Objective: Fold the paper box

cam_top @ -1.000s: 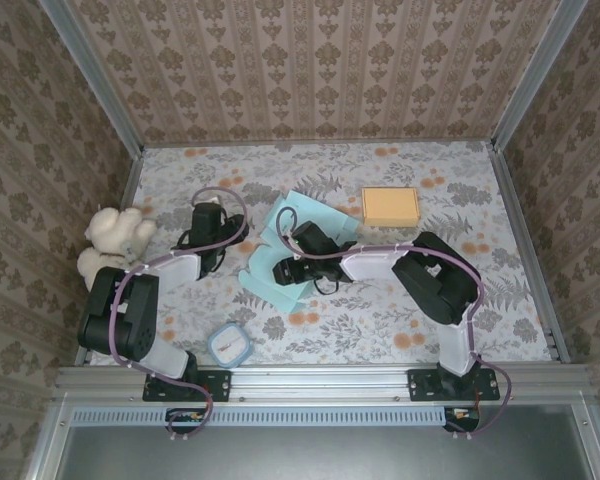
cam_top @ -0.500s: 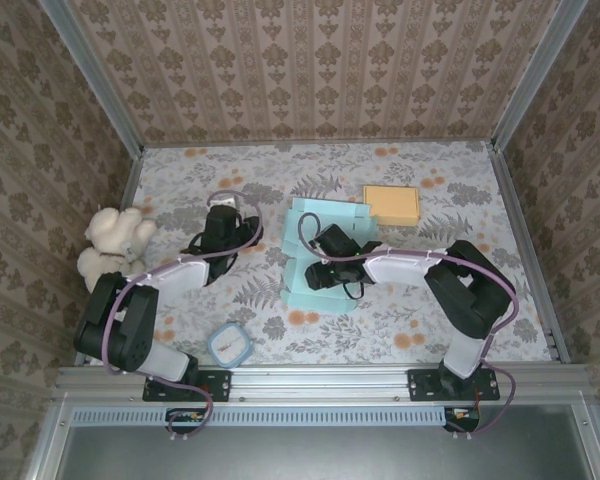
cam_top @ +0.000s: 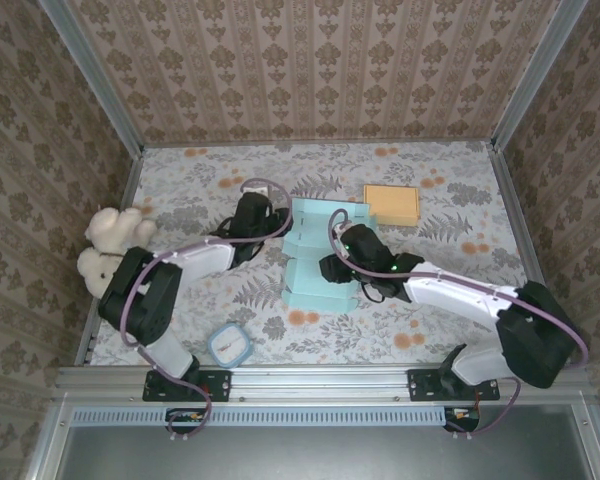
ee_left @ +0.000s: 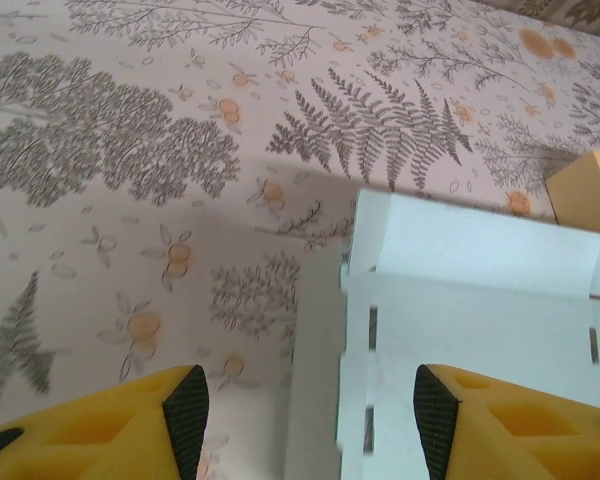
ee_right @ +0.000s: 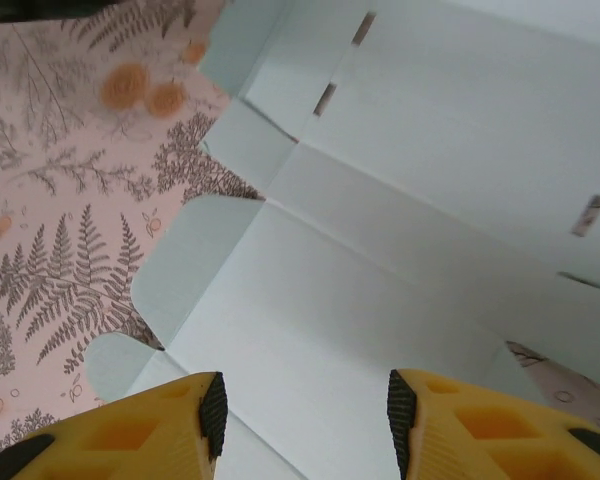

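Observation:
The light blue paper box lies as an unfolded sheet in the middle of the floral table. My left gripper is at the sheet's upper left edge. In the left wrist view it stands open, and the left edge of the paper box lies beyond and below its pads. My right gripper hovers over the sheet's middle. In the right wrist view it is open above a flat panel of the paper box, with nothing between its fingers.
An orange flat box lies just beyond the sheet's far right corner, its corner in the left wrist view. A white teddy bear sits at the left wall. A small blue-rimmed square dish rests near the front edge.
The sheet has slid right and turned square to the table. Both grippers moved right with it, and the left one has come up to the sheet's left edge.

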Robot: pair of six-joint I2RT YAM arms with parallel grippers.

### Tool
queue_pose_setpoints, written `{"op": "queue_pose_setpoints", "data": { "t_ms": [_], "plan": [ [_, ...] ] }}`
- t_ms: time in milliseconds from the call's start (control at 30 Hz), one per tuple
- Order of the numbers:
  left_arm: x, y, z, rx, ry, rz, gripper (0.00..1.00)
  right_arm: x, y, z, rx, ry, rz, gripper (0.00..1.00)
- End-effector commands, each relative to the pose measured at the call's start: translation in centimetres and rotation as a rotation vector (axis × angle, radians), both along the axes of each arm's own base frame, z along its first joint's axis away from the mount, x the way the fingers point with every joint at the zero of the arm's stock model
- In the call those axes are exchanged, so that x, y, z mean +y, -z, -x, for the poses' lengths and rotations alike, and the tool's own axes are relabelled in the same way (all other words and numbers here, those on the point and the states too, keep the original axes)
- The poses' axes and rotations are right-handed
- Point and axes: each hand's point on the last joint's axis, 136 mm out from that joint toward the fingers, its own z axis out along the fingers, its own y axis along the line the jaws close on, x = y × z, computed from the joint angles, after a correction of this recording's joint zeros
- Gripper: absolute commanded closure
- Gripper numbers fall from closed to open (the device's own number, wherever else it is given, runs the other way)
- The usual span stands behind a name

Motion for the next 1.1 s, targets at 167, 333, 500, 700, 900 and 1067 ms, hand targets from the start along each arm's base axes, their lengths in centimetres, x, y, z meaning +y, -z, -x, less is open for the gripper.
{"op": "queue_pose_setpoints", "data": {
  "t_ms": [167,333,500,700,900,1067],
  "plan": [
    [-2.0,2.8,-1.1,0.083,0.069,-0.041,0.45,-2.0,-1.3,-0.5,-0.098,0.077,0.028,0.51],
    [-2.7,2.9,-1.0,0.068,0.114,-0.047,0.69,-1.8,-2.6,-1.4,-0.147,0.076,0.031,0.51],
    [-2.7,1.5,-0.6,-0.001,0.147,-0.064,0.97,-1.8,-5.8,-3.6,-0.266,0.051,0.068,0.49],
    [-1.5,-1.1,0.5,-0.207,0.166,-0.063,1.00,-0.8,-10.1,-5.8,-0.466,-0.170,0.310,0.47],
    [-0.6,-5.2,2.3,-0.513,0.189,0.008,1.00,0.7,-10.0,-7.2,-0.375,-0.492,0.483,0.49],
    [0.3,-6.6,4.2,-0.661,0.191,0.065,1.00,0.2,-9.6,-6.3,-0.248,-0.777,0.592,0.50]
  ]
}}
